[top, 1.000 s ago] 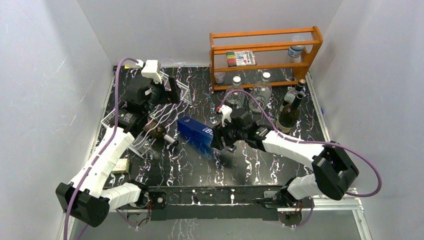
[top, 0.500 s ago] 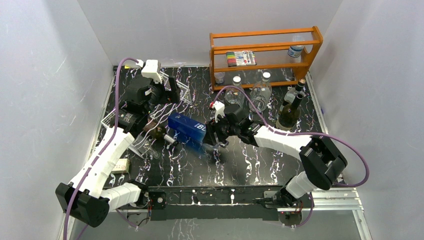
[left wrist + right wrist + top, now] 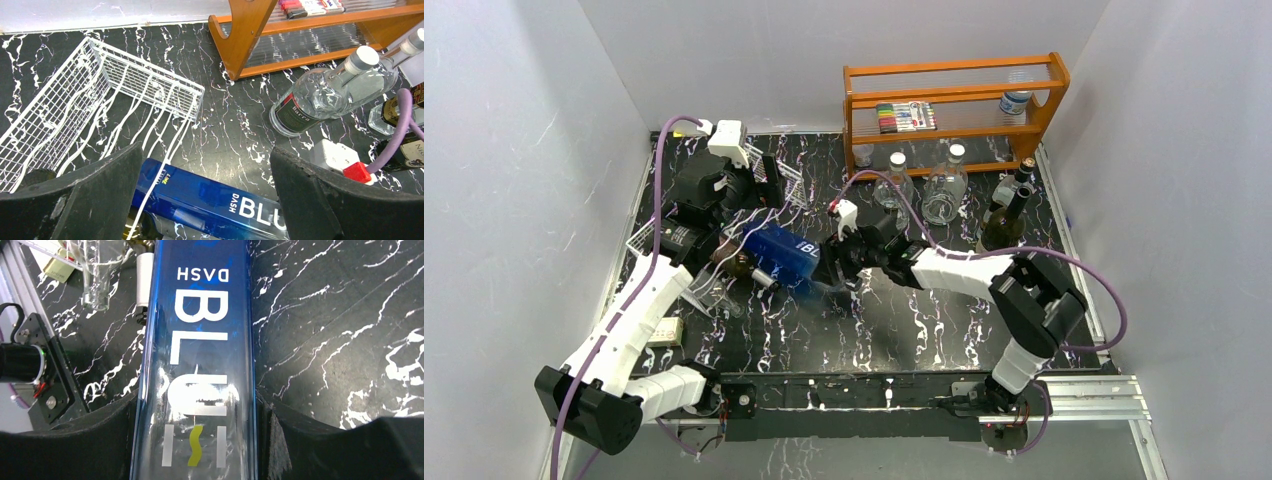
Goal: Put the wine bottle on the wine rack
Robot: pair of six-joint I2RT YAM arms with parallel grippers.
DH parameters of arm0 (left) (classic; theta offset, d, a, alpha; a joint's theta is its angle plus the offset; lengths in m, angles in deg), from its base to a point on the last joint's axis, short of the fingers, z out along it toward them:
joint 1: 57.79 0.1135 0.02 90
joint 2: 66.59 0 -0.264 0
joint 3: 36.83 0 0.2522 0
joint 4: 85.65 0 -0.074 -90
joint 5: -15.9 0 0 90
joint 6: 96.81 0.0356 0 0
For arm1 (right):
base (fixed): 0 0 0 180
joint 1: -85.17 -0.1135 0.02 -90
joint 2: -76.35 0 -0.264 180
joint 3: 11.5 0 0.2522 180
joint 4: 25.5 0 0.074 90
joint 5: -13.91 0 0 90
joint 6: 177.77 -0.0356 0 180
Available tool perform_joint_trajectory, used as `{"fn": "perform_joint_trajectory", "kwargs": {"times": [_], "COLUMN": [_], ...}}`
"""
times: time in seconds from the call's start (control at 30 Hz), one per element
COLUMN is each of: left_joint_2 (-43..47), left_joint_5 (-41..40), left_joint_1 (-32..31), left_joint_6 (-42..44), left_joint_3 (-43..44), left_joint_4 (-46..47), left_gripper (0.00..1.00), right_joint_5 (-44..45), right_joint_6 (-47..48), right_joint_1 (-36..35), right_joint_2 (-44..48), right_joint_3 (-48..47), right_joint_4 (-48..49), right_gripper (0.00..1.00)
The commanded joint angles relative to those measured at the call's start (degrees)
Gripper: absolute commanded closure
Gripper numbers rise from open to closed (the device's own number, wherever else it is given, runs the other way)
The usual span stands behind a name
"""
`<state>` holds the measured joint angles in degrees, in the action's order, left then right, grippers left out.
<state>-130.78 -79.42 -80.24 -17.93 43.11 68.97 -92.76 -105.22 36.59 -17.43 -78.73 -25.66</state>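
Over the last second the right arm has swept the wine bottle [image 3: 782, 252] sideways across the table, so its far end now meets the open front edge of the wine rack [image 3: 100, 92]; the left arm has not shifted. The bottle is a blue, square-sided one, carried lying down with its length aimed into the rack, probably because the wavy tiers cradle bottles on their sides. In the left wrist view one of the rack's front wires already crosses over the blue glass, so the bottle is at the rack's mouth but not yet resting on a tier. The right gripper [image 3: 197, 440] is clamped partway closed round the end of the bottle body away from the rack, a finger pressed to each flat side. That grip leaves the leading end free to slide in. The left gripper [image 3: 207, 167] hangs over the rack's front corner with its jaws spread wide and nothing between them, perhaps waiting to steady the rack or guide the bottle. A dark bottle [image 3: 742, 266] already lies in the rack on its near side, just beside the incoming one, so the next push needs to clear it.
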Motion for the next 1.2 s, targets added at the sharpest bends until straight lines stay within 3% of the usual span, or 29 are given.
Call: {"fn": "perform_joint_trajectory", "kwargs": {"times": [0.0,0.27,0.87,1.03,1.17], "left_joint_2": [1.4,2.1,2.9,3.1,3.3], "left_joint_5": [0.8,0.2,-0.1,0.0,0.0], "left_joint_1": [0.3,0.3,0.3,0.3,0.2], "left_joint_6": [-0.4,-1.0,-0.4,-0.4,-0.4], "left_joint_3": [1.8,0.2,0.0,-0.1,0.0], "left_joint_4": [-0.7,-0.5,-1.5,-1.5,-1.8], "left_gripper": [0.02,0.02,0.02,0.02,0.02], "right_joint_5": [2.1,2.3,1.2,1.7,2.5], "right_joint_6": [-0.4,-4.4,-6.6,-7.0,-7.4], "right_joint_1": [-2.0,-2.8,-2.8,-2.8,-2.8], "right_joint_2": [-1.9,-20.1,-30.8,-32.0,-32.2], "right_joint_3": [-6.7,-19.0,-27.9,-29.3,-30.1], "right_joint_4": [24.7,38.3,36.6,35.3,33.7], "right_gripper": [1.0,1.0,1.0,0.88,0.71]}}
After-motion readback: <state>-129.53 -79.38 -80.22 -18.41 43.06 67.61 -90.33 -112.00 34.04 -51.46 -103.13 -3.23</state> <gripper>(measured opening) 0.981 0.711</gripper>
